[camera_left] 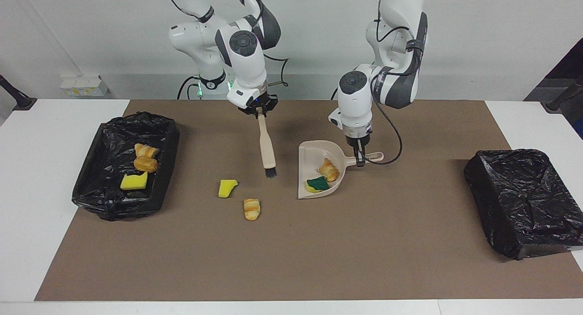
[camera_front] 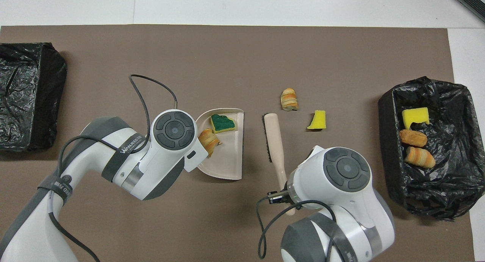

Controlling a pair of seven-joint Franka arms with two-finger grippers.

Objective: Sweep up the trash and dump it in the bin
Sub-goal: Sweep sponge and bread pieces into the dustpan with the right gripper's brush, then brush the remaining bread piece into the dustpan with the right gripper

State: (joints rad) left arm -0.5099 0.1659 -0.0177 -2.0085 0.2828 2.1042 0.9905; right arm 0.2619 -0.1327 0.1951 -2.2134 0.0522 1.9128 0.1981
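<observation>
- Trash: a pastry (camera_left: 328,169) and green-faced sponge (camera_left: 317,184) lie in the dustpan (camera_left: 309,153); a sponge chunk (camera_left: 227,188) and pastry (camera_left: 251,209) lie on the mat toward the right arm's end; three pieces sit in the bin (camera_left: 104,137).
- Right gripper (camera_left: 258,109), clamped on the brush (camera_left: 267,149), should drop its bristles beside the loose pair, bin side.
- Left gripper (camera_left: 359,159), closed on the dustpan's handle, should keep the lip flat.

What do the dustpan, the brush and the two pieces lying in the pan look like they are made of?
Dustpan: likely moulded plastic, smooth matte beige, with a thin even rim.
Brush: the same beige look on the handle, probably plastic, with a dark bristle tuft at the tip.
Green-faced piece: seemingly foam sponge, yellow body under a rough green scouring face.
Pastry: golden-brown and striped; real or imitation cannot be told.
</observation>
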